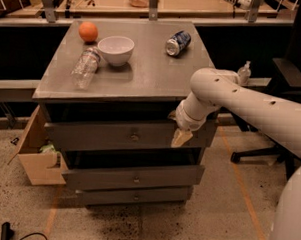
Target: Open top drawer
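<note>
Camera view, the only one: grey metal cabinet [142, 76] with a flat top and three stacked drawers. The top drawer [95, 135], a wide grey panel, sits directly under the cabinet top, with a small round metal knob [134, 137] at its centre. A dark gap shows above the panel; how far it stands out cannot be told. The white robot arm [241, 98] reaches in from the right. Its tan gripper [180, 139] points down in front of the right end of the top drawer's panel, well right of the knob. The gripper is half open and closing; whether it is touching the panel cannot be told. On the cabinet top: an orange round fruit [88, 31], a white bowl [115, 49] and a clear plastic bottle [85, 66] lying on its side, touching or just beside the bowl. A blue-and-white drink can [178, 43] lies on its side, print unreadable. A brown cardboard box [36, 157] stands at the cabinet's left.
</note>
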